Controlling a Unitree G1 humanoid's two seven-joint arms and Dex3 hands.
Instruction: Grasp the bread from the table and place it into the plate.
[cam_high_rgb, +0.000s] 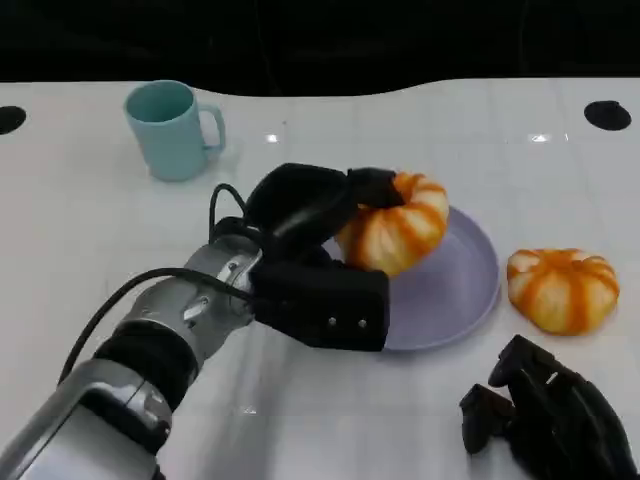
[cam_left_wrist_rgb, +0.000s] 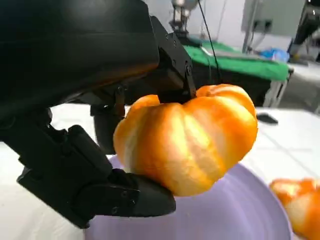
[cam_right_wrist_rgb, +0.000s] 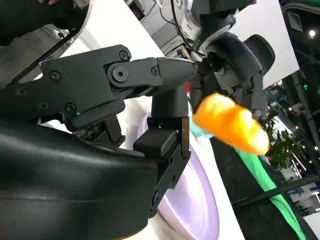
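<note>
While a white tabletop (cam_high_rgb: 80, 220) spreads beneath the robot, the left wrist view adds green-draped tables (cam_left_wrist_rgb: 240, 62) in the room behind. On the round lilac plate (cam_high_rgb: 455, 290), the left hand (cam_high_rgb: 320, 245) grips an orange-and-white pumpkin-shaped bread (cam_high_rgb: 395, 222) just above its rim. A second, matching bread (cam_high_rgb: 562, 288) lies beside the plate. The right hand (cam_high_rgb: 550, 415) rests near it, fingers curled, holding nothing. A teal mug (cam_high_rgb: 172, 128) stands well apart.

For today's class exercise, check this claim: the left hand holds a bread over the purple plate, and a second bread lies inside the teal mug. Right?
Not quite. The second bread lies on the table beside the purple plate, as the head view shows, not in the teal mug. The left hand does hold a bread over the plate.
</note>
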